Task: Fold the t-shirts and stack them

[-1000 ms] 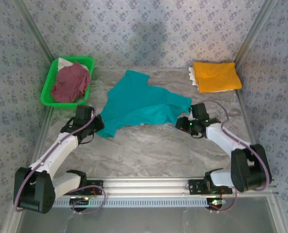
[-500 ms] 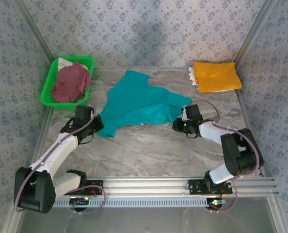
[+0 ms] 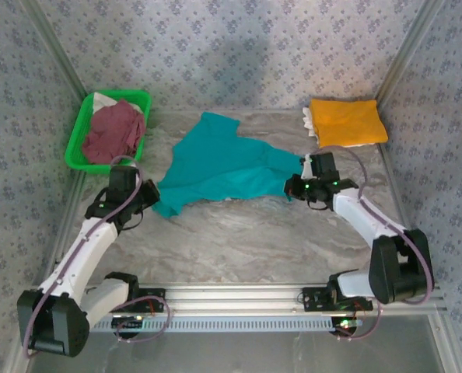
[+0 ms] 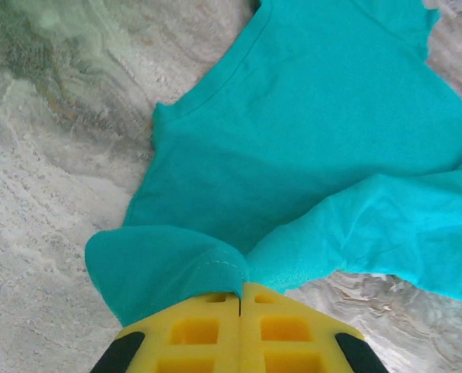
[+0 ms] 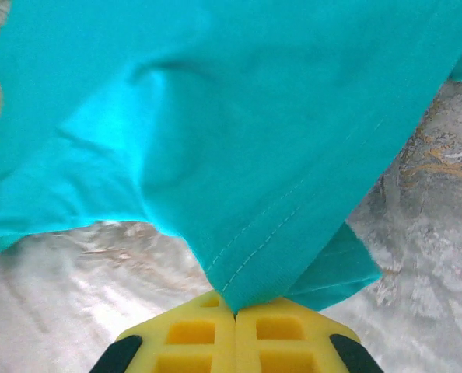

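Clamped at opposite ends by the left tool [image 4: 240,294] and right tool [image 5: 235,309], the teal t-shirt [image 3: 223,163] is best pulled evenly taut.

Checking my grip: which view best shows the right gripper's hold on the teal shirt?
Right wrist: the right gripper is shut on the teal shirt at its hem, close up. Top external shows that tiny; left wrist, the shirt's other end.

Left claw [image 4: 240,295] and right claw [image 5: 235,308] both clamped closed, reaching forward.
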Action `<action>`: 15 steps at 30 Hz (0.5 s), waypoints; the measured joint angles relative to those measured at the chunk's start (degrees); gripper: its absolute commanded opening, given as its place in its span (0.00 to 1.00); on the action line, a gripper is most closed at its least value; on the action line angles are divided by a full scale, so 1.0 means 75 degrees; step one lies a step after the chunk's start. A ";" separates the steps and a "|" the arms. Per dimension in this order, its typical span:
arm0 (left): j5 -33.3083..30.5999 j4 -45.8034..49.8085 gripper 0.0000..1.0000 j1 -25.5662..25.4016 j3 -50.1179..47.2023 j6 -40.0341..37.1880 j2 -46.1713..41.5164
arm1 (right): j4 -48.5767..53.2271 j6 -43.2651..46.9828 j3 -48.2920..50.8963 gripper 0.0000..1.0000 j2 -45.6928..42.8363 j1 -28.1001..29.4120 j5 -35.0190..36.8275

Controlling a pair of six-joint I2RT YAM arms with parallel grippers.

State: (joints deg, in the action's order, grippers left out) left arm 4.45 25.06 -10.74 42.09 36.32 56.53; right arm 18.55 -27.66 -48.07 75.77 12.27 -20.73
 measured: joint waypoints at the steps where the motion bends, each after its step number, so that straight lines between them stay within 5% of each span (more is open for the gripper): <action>1: 0.0044 0.0102 0.00 0.0052 0.0117 0.0003 -0.0035 | 0.0286 -0.0061 -0.0157 0.00 -0.0117 -0.0114 -0.0160; 15: 0.0516 0.1909 0.00 0.0484 0.0979 -0.0117 -0.0793 | 0.3308 -0.0539 -0.0883 0.02 -0.1775 -0.0793 -0.1204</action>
State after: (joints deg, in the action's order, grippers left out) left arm 8.32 39.38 -7.11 49.43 35.44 50.59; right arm 43.35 -31.70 -54.70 62.46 6.33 -29.76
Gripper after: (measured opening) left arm 0.041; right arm 0.056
